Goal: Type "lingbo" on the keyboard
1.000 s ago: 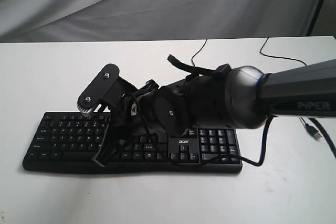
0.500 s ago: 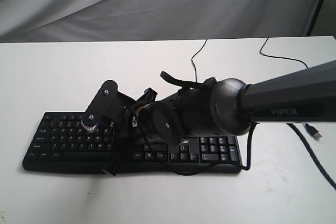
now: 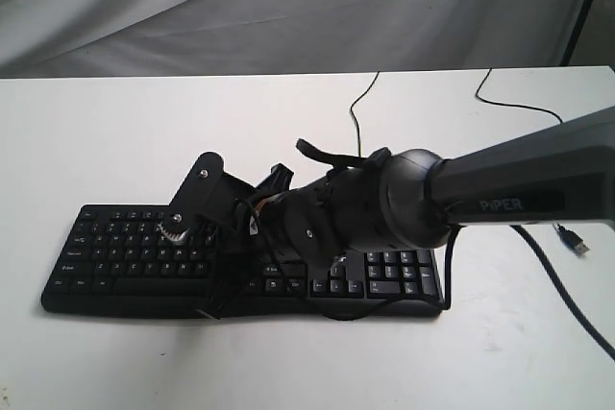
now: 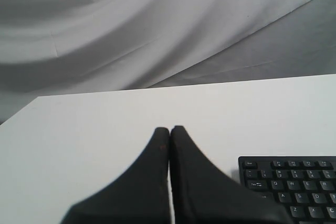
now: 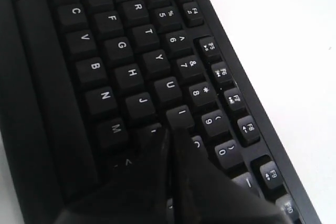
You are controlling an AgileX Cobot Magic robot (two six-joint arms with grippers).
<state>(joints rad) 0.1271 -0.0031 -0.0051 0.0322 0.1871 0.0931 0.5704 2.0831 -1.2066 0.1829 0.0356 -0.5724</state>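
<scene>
The keyboard (image 3: 125, 256) lies flat on the white desk (image 3: 96, 141), towards the side nearest the exterior camera. Its long axis runs across that view. The number pad is at the right end, the function row faces the grey drape, and the space-bar edge faces the camera, so the legends read upright from there. Its thin cable (image 3: 357, 112) leaves the far edge and trails away over the desk.

Over the letter block, slightly left of the keyboard's middle, the right hand (image 5: 169, 132) comes down with its fingers pressed together into a single blunt point. In the right wrist view that point sits just at the near corner of the I key (image 5: 181, 113), overlapping the row beneath it, with U (image 5: 168, 85) and J (image 5: 142, 100) clear to one side. Whether a key is actually being pressed cannot be told.

The step looks like the "i" of the word. To do it well, the point should be centred on the I cap and not on the seam with its neighbour. It should then go straight down, press briefly and lift cleanly, so that no second letter or repeat is typed.

The left hand (image 4: 169, 129), fingers likewise closed on nothing, hangs over bare desk beyond the keyboard's left end and takes no part.
</scene>
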